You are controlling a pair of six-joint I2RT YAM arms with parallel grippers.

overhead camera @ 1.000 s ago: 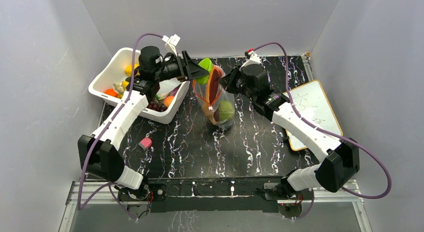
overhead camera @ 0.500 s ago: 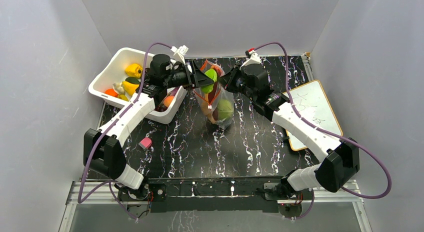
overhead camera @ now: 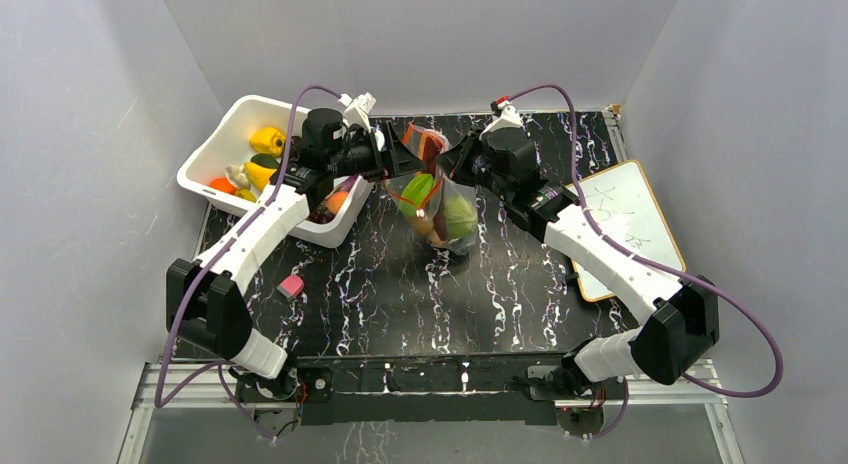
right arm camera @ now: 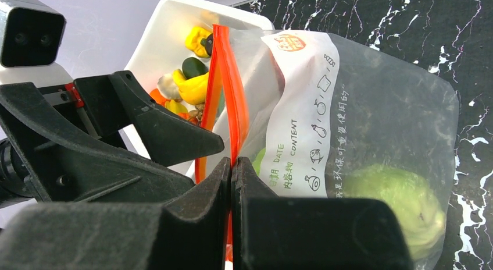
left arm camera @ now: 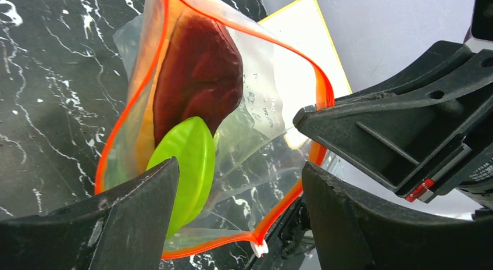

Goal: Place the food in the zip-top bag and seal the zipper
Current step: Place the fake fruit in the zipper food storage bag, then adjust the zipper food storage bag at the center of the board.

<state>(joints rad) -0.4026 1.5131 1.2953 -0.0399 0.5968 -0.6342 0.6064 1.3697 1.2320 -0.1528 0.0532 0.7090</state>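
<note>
Mid-load, by the look of it. In the bag over the table: eggplant, cabbage, green slice. Mouth open, zipper pinched between pressed-together jaws of right gripper. Jaws of left gripper spread at the mouth, empty. Left to do: more pieces from white bin, then sealing.

Black marbled table carries a white bin, pink block, whiteboard and the zip-top bag

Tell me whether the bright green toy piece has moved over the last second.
Yes. Against the white plastic bin, the bright green plastic toy piece has moved down the top view, dropping into the clear zip-top bag.
</note>
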